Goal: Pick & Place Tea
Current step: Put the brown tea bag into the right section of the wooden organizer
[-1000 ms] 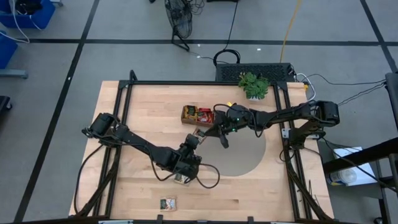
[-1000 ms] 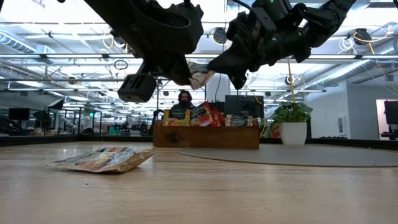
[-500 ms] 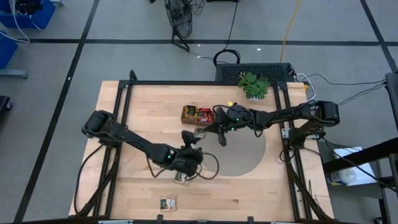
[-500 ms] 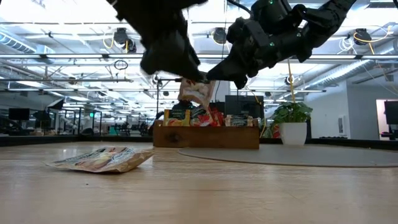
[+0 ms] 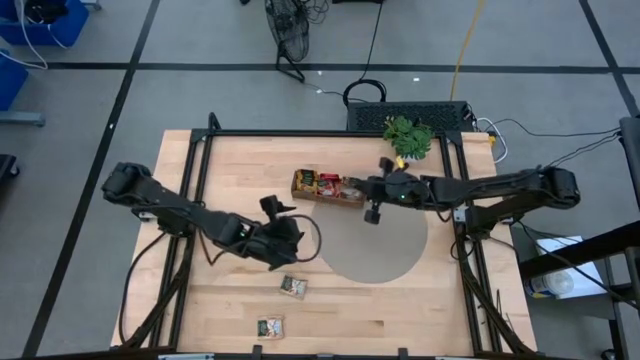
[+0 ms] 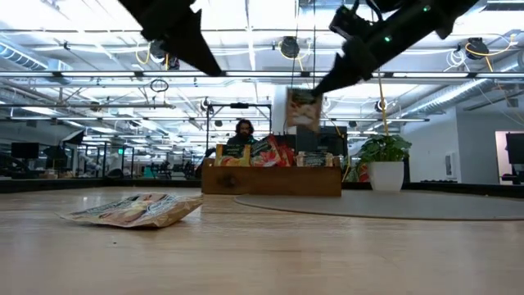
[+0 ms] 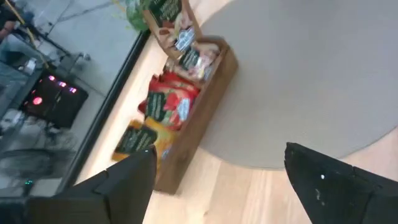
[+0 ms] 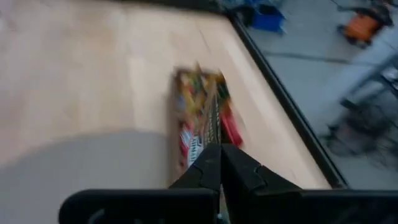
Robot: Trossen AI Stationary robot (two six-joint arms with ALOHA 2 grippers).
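Placing step in hand, I'd say: one tea sachet is up in the air and needs to go into the tray.

Biggest first. One bench (image 5: 230, 160). Two arms. The right pincer (image 6: 318, 88) is clenched on a sachet (image 6: 301, 109), which hangs right above the tray's 3 o'clock end. The left pincer (image 5: 275, 207) is spread wide with nothing in it, near the bench's middle, toward 7 to 8 o'clock of the tray.

One wooden tray (image 5: 327, 187) sits at 12 o'clock from the bench centre. One potted plant (image 5: 408, 137) is at 1 o'clock.

Sachets: one carried, two loose at 6 o'clock ( (image 5: 293, 287) and (image 5: 270, 326)), plus a bunch standing in the tray that I can't count.

Next move probably calls for lowering into a free slot, then releasing.
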